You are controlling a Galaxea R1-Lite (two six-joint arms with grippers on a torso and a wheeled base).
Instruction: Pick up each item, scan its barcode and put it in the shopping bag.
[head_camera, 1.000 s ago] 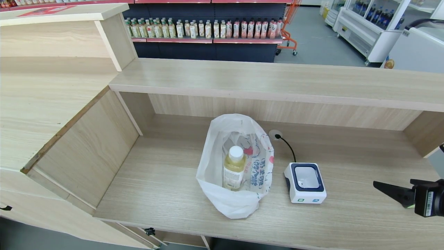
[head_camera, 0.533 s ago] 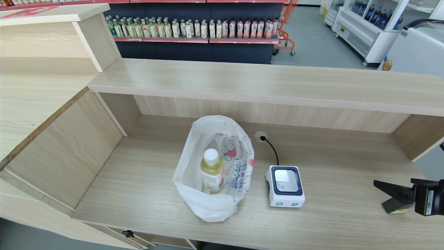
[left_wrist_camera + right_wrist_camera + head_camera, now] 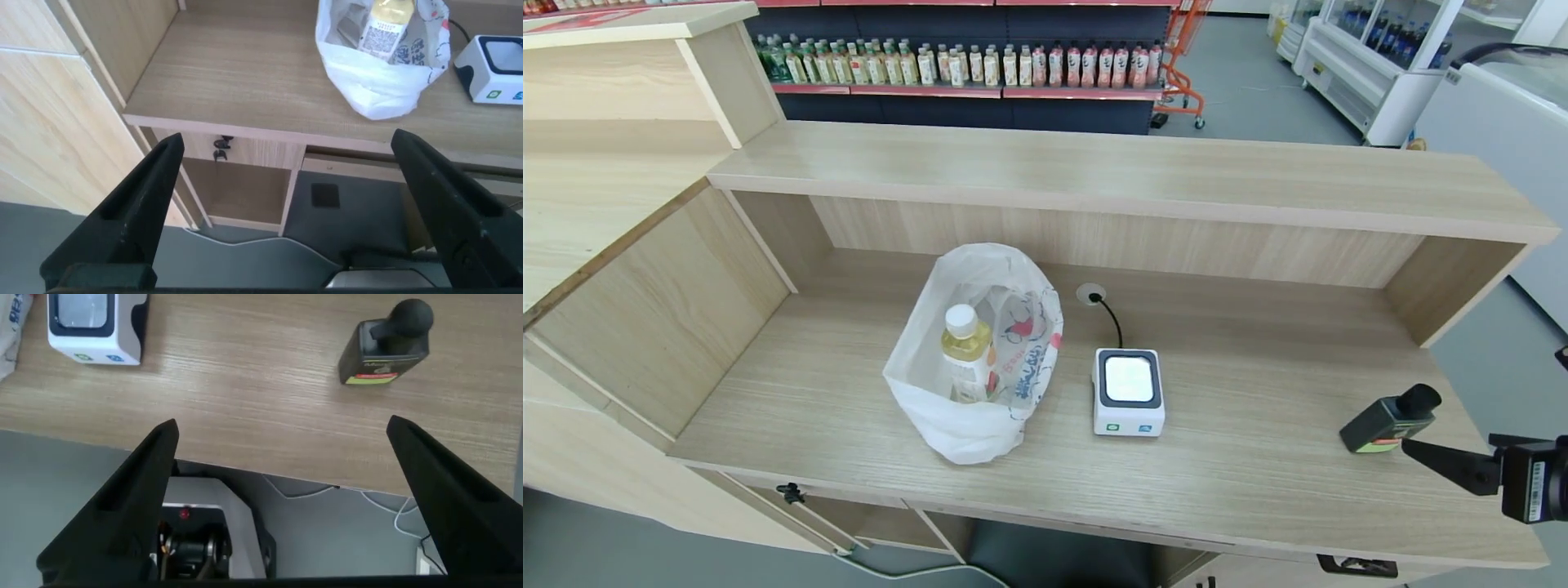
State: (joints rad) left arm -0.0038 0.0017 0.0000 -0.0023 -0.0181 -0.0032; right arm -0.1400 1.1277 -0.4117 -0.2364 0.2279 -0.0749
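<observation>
So in the head view the shopping bag [image 3: 968,367] sat open on the wooden counter [image 3: 1258,482], a bit left of the middle of the frame, with a yellow drink bottle [image 3: 966,351] standing inside it, white cap up. Just to the right of the bag, not touching it, was the white barcode scanner [image 3: 1129,392], window facing up, and its black cable [image 3: 1112,314] ran back to a round hole [image 3: 1090,292] in the countertop. Way over at the lower right of the frame a small dark bottle [image 3: 1390,419] with a round black cap and a green-and-red label rested on the counter, well apart from the scanner; honestly couldn't tell if it was standing or tipped over. The right gripper [image 3: 282,437] hung off the counter's front edge near that dark bottle, fingers spread wide with nothing between them. The left gripper [image 3: 288,143] was also spread wide and empty, hovering off the front edge on the bag's side. Shelves of drinks [image 3: 964,65] lined the top of the frame.
</observation>
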